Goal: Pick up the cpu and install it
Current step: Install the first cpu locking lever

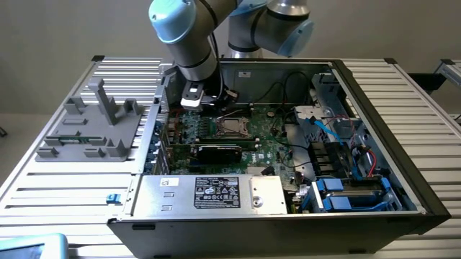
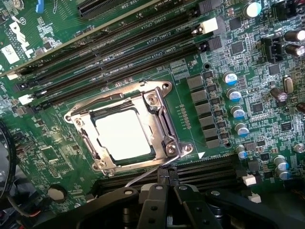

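Observation:
The cpu [image 2: 124, 133] lies flat inside the socket on the green motherboard, its pale shiny top showing through the metal frame [image 2: 159, 114]. My gripper [image 2: 167, 183] hangs just beside the socket's corner, its black fingers shut together with nothing visible between them. A thin wire lever [image 2: 143, 175] runs from the frame's corner past the fingertips. In the exterior view the gripper [image 1: 204, 108] hovers low inside the open computer case, just to that view's left of the socket and cpu [image 1: 232, 128].
Long black memory slots [image 2: 119, 47] flank the socket. A black card [image 1: 218, 151] stands in front of it, then the silver power supply [image 1: 209, 193]. Cables and blue drive bays [image 1: 338, 189] crowd the case's right. A grey fixture [image 1: 94, 124] sits outside on the left.

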Robot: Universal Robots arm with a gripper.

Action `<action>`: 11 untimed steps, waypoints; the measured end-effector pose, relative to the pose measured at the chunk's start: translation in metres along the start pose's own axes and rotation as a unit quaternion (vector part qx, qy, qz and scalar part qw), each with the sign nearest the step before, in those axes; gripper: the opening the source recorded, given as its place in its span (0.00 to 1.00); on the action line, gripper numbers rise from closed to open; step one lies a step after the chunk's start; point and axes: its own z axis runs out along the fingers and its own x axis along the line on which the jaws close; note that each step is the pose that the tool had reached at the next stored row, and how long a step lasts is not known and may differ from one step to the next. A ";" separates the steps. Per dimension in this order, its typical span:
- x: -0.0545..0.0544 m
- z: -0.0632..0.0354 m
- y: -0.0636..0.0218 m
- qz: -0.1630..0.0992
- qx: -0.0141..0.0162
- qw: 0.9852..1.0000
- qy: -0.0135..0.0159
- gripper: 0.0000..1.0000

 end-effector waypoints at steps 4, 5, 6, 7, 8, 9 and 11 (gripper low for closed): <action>0.002 0.0008 -0.0007 0.000 0.000 1.000 0.000 0.11; 0.003 0.0009 -0.0008 0.000 0.000 1.000 0.000 0.11; 0.003 0.0010 -0.0009 0.000 0.000 1.000 0.000 0.11; 0.003 0.0011 -0.0009 0.000 0.000 1.000 0.000 0.11; 0.003 0.0012 -0.0009 0.000 0.000 1.000 0.000 0.11; 0.003 0.0011 -0.0009 0.000 0.000 1.000 0.000 0.11; 0.003 0.0012 -0.0009 0.000 0.000 1.000 0.000 0.11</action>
